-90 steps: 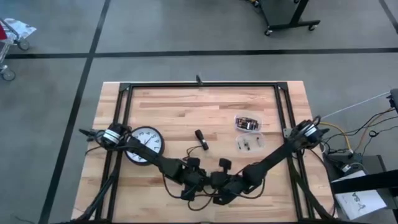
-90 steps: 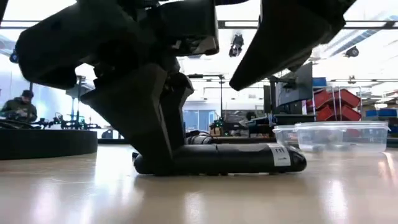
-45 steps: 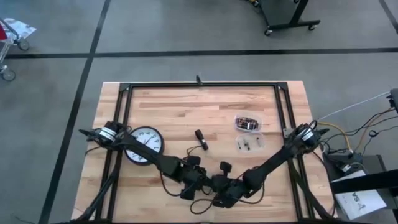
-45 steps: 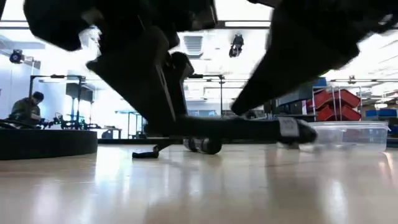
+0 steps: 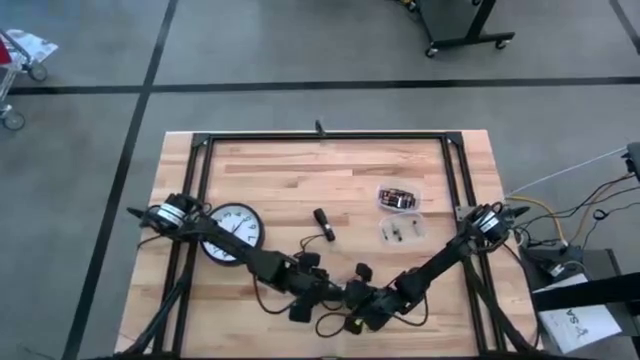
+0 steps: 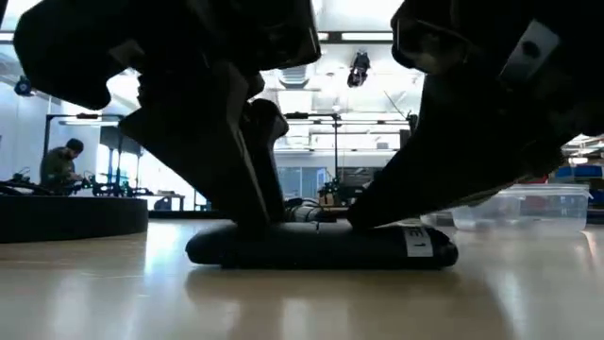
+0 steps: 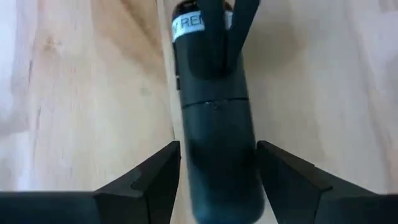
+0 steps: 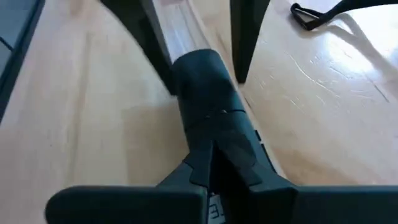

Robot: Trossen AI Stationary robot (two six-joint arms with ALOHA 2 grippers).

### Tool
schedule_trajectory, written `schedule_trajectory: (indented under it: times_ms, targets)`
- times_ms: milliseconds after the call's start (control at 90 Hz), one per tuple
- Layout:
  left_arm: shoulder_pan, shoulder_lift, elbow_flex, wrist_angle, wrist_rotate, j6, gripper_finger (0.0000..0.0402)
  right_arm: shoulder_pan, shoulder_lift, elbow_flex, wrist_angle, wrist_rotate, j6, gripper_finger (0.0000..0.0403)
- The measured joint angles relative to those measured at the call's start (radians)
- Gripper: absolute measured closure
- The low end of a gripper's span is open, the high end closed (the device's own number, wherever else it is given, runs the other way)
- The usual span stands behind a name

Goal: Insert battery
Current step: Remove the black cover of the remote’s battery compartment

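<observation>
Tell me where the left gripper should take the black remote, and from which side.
Probably the remote's plain end, across its narrow width, from above: it lies flat on the table, the open left gripper straddles that end, and the right gripper occupies the labelled end.

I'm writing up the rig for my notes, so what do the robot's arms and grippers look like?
Both arms are dark, nearly black, slim jointed links. The left arm and right arm each have a silvery ringed joint near the table's side, and thin black cables loop around the wrists. The left gripper has flat, angular black fingers; the right gripper looks alike.
</observation>
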Motion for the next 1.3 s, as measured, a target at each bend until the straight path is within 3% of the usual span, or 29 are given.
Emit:
schedule_trajectory:
  times_ms: [144, 289, 656, 1022, 1300]
  targets:
    - [-0.008, -0.008, -0.071, 0.232, -0.008, -0.042, 0.022, 0.0, 0.004, -0.001, -0.002, -0.007, 0.008, 0.0403]
    - [-0.008, -0.009, -0.132, 0.317, -0.018, -0.076, 0.0234, -0.001, 0.006, -0.002, -0.006, -0.014, 0.011, 0.0403]
    - [-0.022, -0.03, -0.18, 0.314, -0.03, -0.106, 0.0284, -0.001, 0.007, -0.003, -0.014, -0.022, 0.011, 0.0403]
    - [-0.046, -0.145, -0.186, 0.057, -0.007, -0.117, 0.0297, -0.002, -0.002, -0.004, -0.023, -0.036, -0.001, 0.0403]
    - [-0.074, -0.134, -0.224, 0.212, -0.094, -0.076, 0.0285, -0.01, -0.04, -0.006, -0.044, -0.063, -0.039, 0.0403]
